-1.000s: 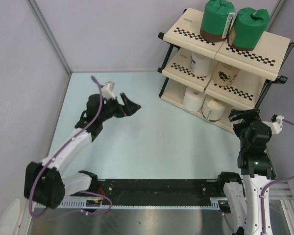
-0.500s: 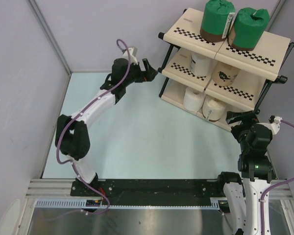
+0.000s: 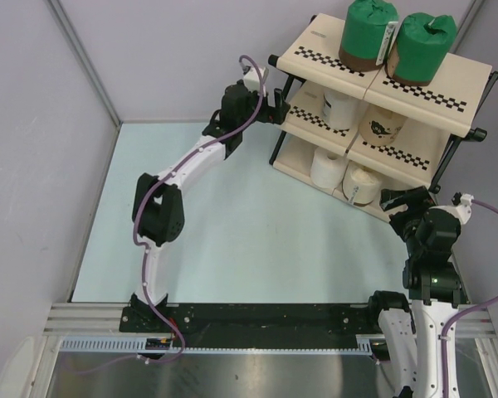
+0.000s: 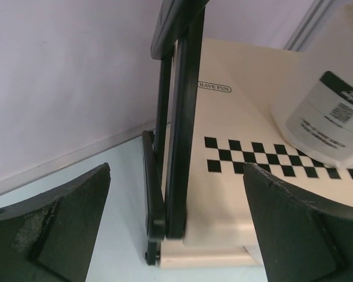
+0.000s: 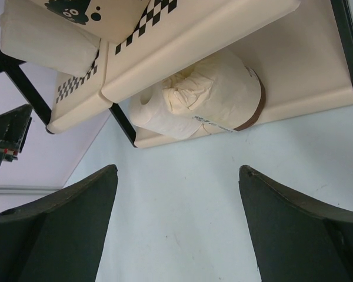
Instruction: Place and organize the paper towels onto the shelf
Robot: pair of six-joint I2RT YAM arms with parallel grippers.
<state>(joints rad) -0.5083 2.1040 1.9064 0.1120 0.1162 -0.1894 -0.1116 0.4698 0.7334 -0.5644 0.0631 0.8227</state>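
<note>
**A:** Where are the paper towels relative to the claws?

**B:** All six are on the shelf [image 3: 456, 87], standing on end as far as the overhead view shows. Two green rolls [image 3: 368, 33] are on the top tier. A white roll [image 3: 340, 106] and a printed roll [image 3: 382, 124] are on the middle tier. A bare white roll [image 3: 326, 166] and a cream roll [image 3: 363, 184] are on the bottom tier. None is left on the table [image 3: 232, 224].

**A:** Which arm is nearer to what?

**B:** The left claw [image 3: 274, 108] is at the shelf's left end, level with the middle tier. Its wrist view shows the white roll ahead and to the right. The right claw [image 3: 402, 197] is nearly as high, by the shelf's right end, and the cream roll lies straight ahead of it.

**A:** Is either holding anything?

**B:** No. Both are spread wide with nothing between the fingers [image 4: 65, 217].

**A:** Anything in the way?

**B:** For the left claw, yes. The black frame post [image 4: 179, 117] stands directly between its fingers, in front of the middle panel, so it would probably have to go around the post to nudge the white roll. The right claw has bare table between it and the cream roll, with the middle tier overhanging above.
</note>
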